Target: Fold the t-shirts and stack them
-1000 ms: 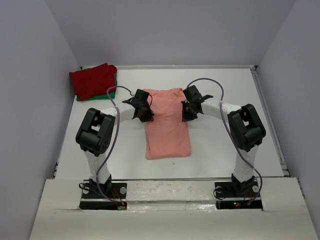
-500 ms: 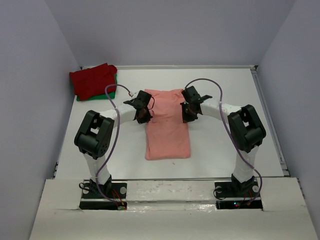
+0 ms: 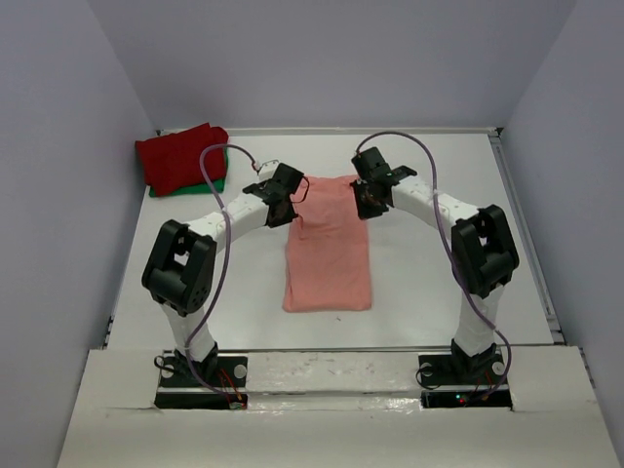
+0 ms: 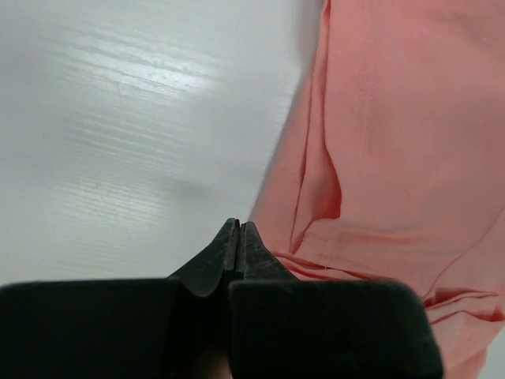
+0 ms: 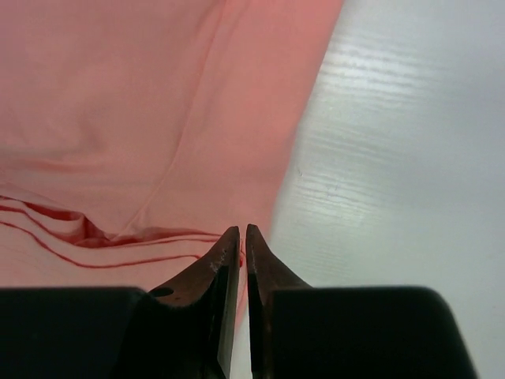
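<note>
Lying lengthwise on the worktop (image 3: 429, 273):

Item 1, salmon-pink t-shirt (image 3: 328, 258), count one. It is folded into a long narrow strip at the centre. Its long axis runs from my bases straight toward the far wall, with the short ends near and far. The near end lies flat and squared; the far end is creased and sits between my two hands.

Item 2, dark red t-shirt (image 3: 180, 156), count one. It is a folded pad at the far-left corner, well apart from item 1.

Item 3, green t-shirt (image 3: 216, 182), count one. It is folded and lies directly under the dark red one, showing only as a rim along its near and right edges.

That makes three t-shirts: one stack of two and one lying alone.

My left hand (image 4: 239, 230) has its fingers pressed together, tips at the left edge of the pink cloth near its far corner.

My right hand (image 5: 243, 233) has its fingers parted by a thin slit, tips at the right edge of the pink cloth near the far corner
</note>
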You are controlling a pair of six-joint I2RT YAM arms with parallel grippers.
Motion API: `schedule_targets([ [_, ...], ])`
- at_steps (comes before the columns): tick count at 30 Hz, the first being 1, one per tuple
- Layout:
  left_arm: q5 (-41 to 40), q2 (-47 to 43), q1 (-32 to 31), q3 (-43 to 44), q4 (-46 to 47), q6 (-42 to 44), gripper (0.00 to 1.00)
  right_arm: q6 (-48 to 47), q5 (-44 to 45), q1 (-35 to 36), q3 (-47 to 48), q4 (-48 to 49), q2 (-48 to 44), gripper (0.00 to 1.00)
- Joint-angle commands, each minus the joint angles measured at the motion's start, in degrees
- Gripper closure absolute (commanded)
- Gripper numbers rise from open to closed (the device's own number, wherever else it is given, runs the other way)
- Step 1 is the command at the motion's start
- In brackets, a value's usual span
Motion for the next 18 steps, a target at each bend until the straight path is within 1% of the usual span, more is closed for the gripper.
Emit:
schedule_targets([
  [1, -4.8, -4.4, -1.3, 3.7, -4.6, 0.4, 0.96, -1.2, 4.0, 0.4, 6.1, -4.9, -2.8, 0.86],
  [3, -5.6, -6.7, -2.3, 2.2, -6.0, 0.3, 0.94, 0.2, 4.2, 0.4, 4.2, -6.2, -5.8, 0.86],
  [4, -5.5, -7.8, -2.7, 1.2, -6.0, 0.4, 0.91, 1.0, 4.2, 0.4, 2.6, -6.0, -7.5, 0.85],
  [5, -4.9, -10.4, -2.9, -0.2, -5.7, 0.5, 0.85, 2.8, 3.2, 0.4, 0.5, -5.4, -9.5, 0.8],
  [6, -2.0, -11.8, -2.8, -1.6, -5.2, 1.0, 0.67, 3.6, 2.3, 1.0, -5.1, -4.4, -14.4, 0.71],
  [7, -0.7, -15.1, -2.6, -4.8, -4.4, 0.9, 0.6, 4.8, -1.4, 1.0, -8.5, -1.3, -17.2, 0.59],
  [8, 2.5, -17.1, -2.4, -6.6, -3.8, 0.6, 0.52, 5.8, -3.6, 1.0, -11.5, 0.0, -19.9, 0.56],
  [9, 5.2, -19.0, -2.2, -8.6, -2.7, 0.4, 0.5, 6.4, -5.7, 1.0, -14.4, 1.1, -22.5, 0.53],
  [10, 8.2, -21.2, -1.5, -12.8, 0.1, 0.3, 0.48, 6.8, -10.6, 1.0, -19.9, 3.3, -27.3, 0.52],
  [11, 11.3, -25.0, -0.9, -15.0, 1.6, 0.2, 0.46, 8.3, -12.2, 1.0, -22.3, 3.8, -29.5, 0.5],
  [12, 16.1, -26.6, -0.6, -16.6, 2.4, 0.2, 0.4, 9.1, -13.4, 1.0, -24.5, 4.3, -31.7, 0.5],
  [13, 17.9, -28.1, -0.2, -19.5, 3.2, 0.2, 0.36, 9.9, -17.1, 1.0, -28.8, 5.5, -35.8, 0.49],
  [14, 20.9, -30.6, -0.2, -20.9, 3.2, -0.1, 0.32, 11.3, -19.2, 1.0, -30.8, 6.2, -37.8, 0.48],
  [15, 22.5, -31.9, 0.2, -22.3, 3.5, -0.3, 0.3, 12.0, -20.9, 1.0, -32.9, 7.8, -39.7, 0.47],
  [16, 26.0, -34.3, 0.8, -25.6, 5.1, -0.9, 0.28, 13.6, -23.9, 1.0, -37.2, 8.7, -43.3, 0.46],
  [17, 26.0, -35.6, 1.0, -27.6, 6.3, -1.5, 0.28, 14.6, -24.6, 1.0, -39.2, 9.5, -44.9, 0.46],
  [18, 29.3, -36.5, 1.2, -29.3, 7.4, -2.0, 0.28, 15.4, -25.2, 1.0, -41.1, 10.4, -46.2, 0.46],
])
